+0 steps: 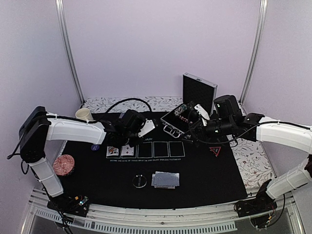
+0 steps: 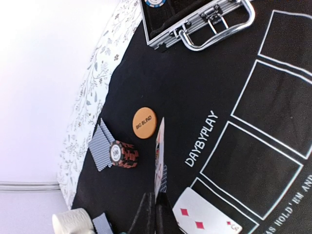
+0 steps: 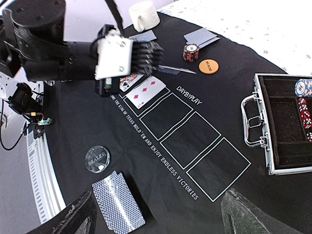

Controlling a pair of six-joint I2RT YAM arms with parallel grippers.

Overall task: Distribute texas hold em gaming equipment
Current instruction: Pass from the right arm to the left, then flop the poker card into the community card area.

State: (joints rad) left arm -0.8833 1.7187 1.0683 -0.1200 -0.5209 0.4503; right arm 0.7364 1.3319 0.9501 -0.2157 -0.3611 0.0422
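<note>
**Left pincer** [image 2: 155, 207]: closed tight on one playing card [image 2: 159, 151], which is held on edge just above the black mat [image 2: 204, 97].

**Right pincer** [image 3: 160, 197]: fingers [image 3: 78, 217] spread wide with nothing between them. It hangs over the mat near the open case [image 3: 265, 124].

**Face-up cards** [image 3: 146, 91]: two, lying flat just under the left pincer, in the two boxes at the left end of the printed row. One shows red diamonds.

**Orange disc** [image 2: 145, 122]: marked BIG BLIND, flat on the mat beyond the held card.

**Chip stack** [image 2: 122, 153]: small and red-striped, just beside the orange disc and next to a face-down pair [image 2: 100, 144] of cards.

**Further face-down cards** [image 3: 142, 36]: on the mat near the cream mug [image 3: 144, 15].

**Purple disc** [image 1: 95, 146]: on the mat, left of the face-up cards.

**Reddish chip pile** [image 1: 64, 165]: at the mat's left edge, well apart from the pincers.

**Dealer disc** [image 3: 97, 159]: round and lettered DEALER, toward the near side of the mat.

**Deck** [image 3: 118, 200]: face down, just beside the dealer disc.

**Triangle marker** [image 1: 215, 150]: red-edged, on the mat to the right of the printed row.

**Case contents**: a row of red dice [image 3: 304, 112] and a blue chip [image 3: 303, 87] lie in the tray. The lid [image 1: 199, 90] stands upright behind it.
</note>
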